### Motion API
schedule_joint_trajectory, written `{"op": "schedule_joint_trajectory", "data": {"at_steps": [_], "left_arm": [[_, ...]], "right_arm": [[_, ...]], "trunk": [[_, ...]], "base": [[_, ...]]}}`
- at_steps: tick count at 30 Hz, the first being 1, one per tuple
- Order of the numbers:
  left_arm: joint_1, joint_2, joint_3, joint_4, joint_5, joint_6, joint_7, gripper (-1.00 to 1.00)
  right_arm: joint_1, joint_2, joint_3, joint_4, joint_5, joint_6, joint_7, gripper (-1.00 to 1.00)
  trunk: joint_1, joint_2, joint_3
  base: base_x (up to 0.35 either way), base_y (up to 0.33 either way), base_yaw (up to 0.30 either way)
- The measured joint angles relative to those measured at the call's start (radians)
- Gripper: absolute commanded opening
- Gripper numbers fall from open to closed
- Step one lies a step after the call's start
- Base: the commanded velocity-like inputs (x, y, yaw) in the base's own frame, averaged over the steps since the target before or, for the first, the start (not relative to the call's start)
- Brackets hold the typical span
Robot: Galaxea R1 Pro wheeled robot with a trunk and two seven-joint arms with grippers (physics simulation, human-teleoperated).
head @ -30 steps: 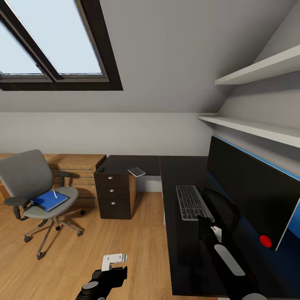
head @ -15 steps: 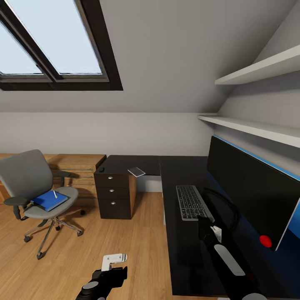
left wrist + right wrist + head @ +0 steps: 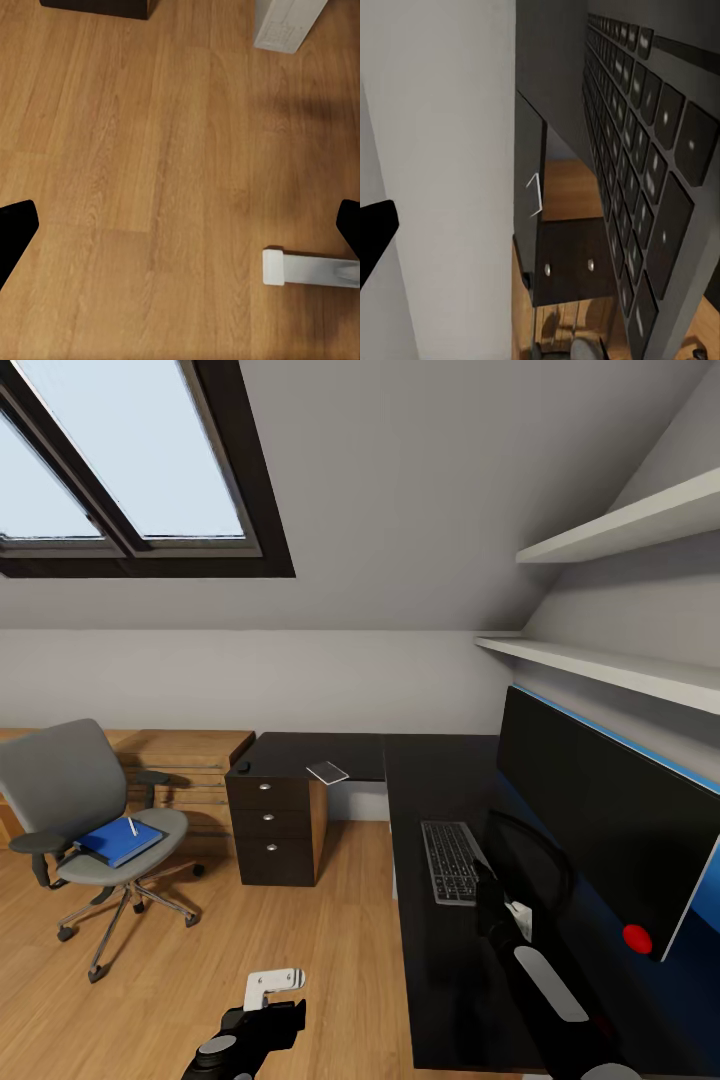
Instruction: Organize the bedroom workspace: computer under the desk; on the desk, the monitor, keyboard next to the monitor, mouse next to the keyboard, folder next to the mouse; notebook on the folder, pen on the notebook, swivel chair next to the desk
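The black monitor [image 3: 610, 830] stands on the dark desk [image 3: 440, 980] along the right wall. The grey keyboard [image 3: 450, 860] lies in front of it, with my right gripper [image 3: 488, 882] open at its near end. The keys [image 3: 652, 150] loom close in the right wrist view, beside one black fingertip [image 3: 375, 232]. A small black mouse [image 3: 243, 766] and a grey notebook [image 3: 327, 772] rest on the desk's far wing. The blue folder [image 3: 120, 842], with a pen [image 3: 132, 826] on it, lies on the swivel chair [image 3: 70, 800]. My left gripper [image 3: 272, 992] hangs open over the wooden floor [image 3: 150, 150].
A dark drawer unit [image 3: 275, 830] holds up the desk's left end. Low wooden furniture [image 3: 190, 770] stands behind the chair. Two white shelves [image 3: 610, 660] jut out above the monitor. A white box-like thing [image 3: 289, 22] stands on the floor under the desk edge.
The keyboard has slid a little toward me along the desk with my right gripper on it. The left arm and the other things have not moved.
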Motion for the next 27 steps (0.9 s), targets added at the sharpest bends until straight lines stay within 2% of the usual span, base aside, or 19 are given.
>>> {"op": "schedule_joint_trajectory", "data": {"at_steps": [8,15,27], "left_arm": [[0.000,0.000,0.000,0.000,0.000,-0.001,0.000,1.00],[0.000,0.000,0.000,0.000,-0.001,0.000,0.001,1.00],[0.000,0.000,0.003,-0.001,-0.002,-0.001,0.001,1.00]], "right_arm": [[0.000,0.000,0.000,0.001,0.001,0.001,0.000,1.00],[0.000,-0.001,0.000,0.004,0.000,0.002,0.000,1.00],[0.000,-0.003,0.003,0.015,0.000,0.004,-0.001,1.00]], "trunk": [[0.000,0.000,0.000],[0.001,0.000,0.000],[0.001,0.000,0.000]], "base": [[-0.086,-0.059,0.000],[-0.297,-0.111,0.000],[-0.331,-0.010,0.000]]}}
